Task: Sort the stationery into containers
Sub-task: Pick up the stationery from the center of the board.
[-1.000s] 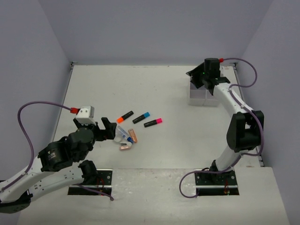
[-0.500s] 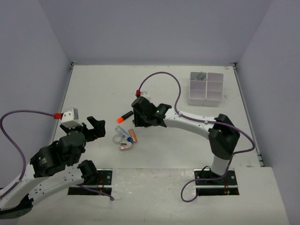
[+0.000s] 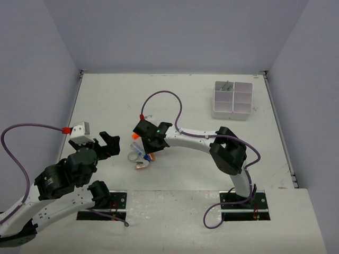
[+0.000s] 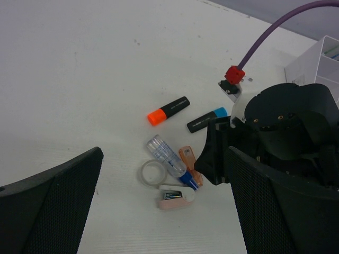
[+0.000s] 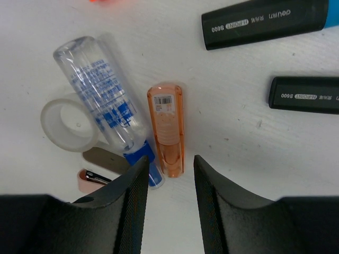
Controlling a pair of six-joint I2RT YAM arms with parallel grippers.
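Observation:
The stationery lies in a loose pile left of centre. In the right wrist view I see a clear glue bottle with a blue cap (image 5: 103, 103), a tape roll (image 5: 66, 124), a copper piece (image 5: 166, 135), a pink stapler (image 5: 90, 180) and two black highlighters (image 5: 265, 21). My right gripper (image 5: 170, 169) is open, low over the pile (image 3: 149, 148), its jaws either side of the copper piece's near end. My left gripper (image 3: 111, 144) is open and empty, left of the pile. The orange-capped highlighter (image 4: 168, 110) lies just behind the pile. The white organiser box (image 3: 233, 99) stands far right.
The right arm (image 3: 196, 138) stretches across the middle of the table and its purple cable (image 3: 164, 103) loops above it. In the top view the arm hides the blue-capped highlighter (image 4: 206, 119). Grey walls (image 3: 32, 79) close in the table on three sides.
My right arm has swung from the organiser box across the table and come down over the pile. My left gripper has drawn back a little to the left.

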